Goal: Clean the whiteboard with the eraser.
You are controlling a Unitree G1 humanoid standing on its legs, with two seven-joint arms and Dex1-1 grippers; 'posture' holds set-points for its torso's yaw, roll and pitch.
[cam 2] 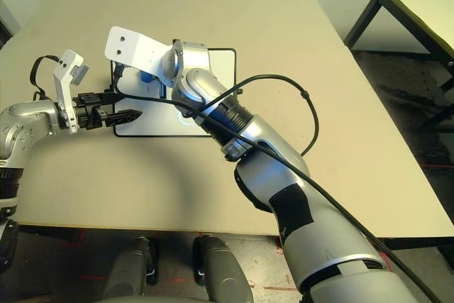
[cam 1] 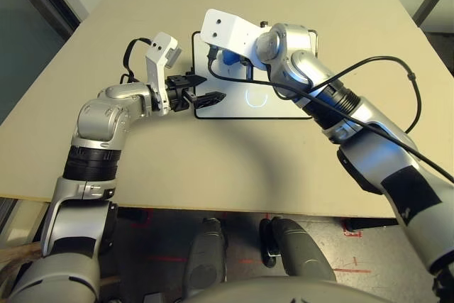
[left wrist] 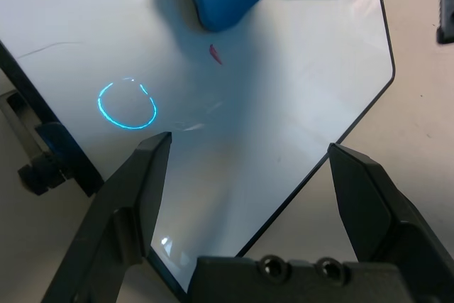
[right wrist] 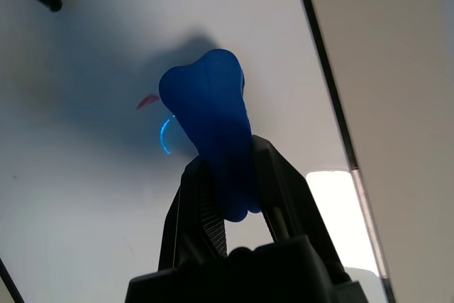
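Observation:
The whiteboard point(cam 1: 245, 108) lies flat in the middle of the table, with a thin black frame. On it are the reflection of a blue ring light and a small red mark point(left wrist: 215, 53). My right gripper point(right wrist: 230, 161) is shut on the blue eraser point(right wrist: 209, 122), whose free end is on or just above the board beside the red mark. From the head camera the eraser point(cam 1: 230, 58) peeks out under my right wrist at the board's far left part. My left gripper point(cam 1: 206, 98) stands open over the board's near left corner, its fingers point(left wrist: 135, 182) spread above the white surface.
The beige table point(cam 1: 213, 168) stretches wide around the board, its front edge near my body. A black cable point(cam 2: 305, 97) loops from my right forearm over the table. A second table point(cam 2: 418, 1) stands off to the right, beyond a floor gap.

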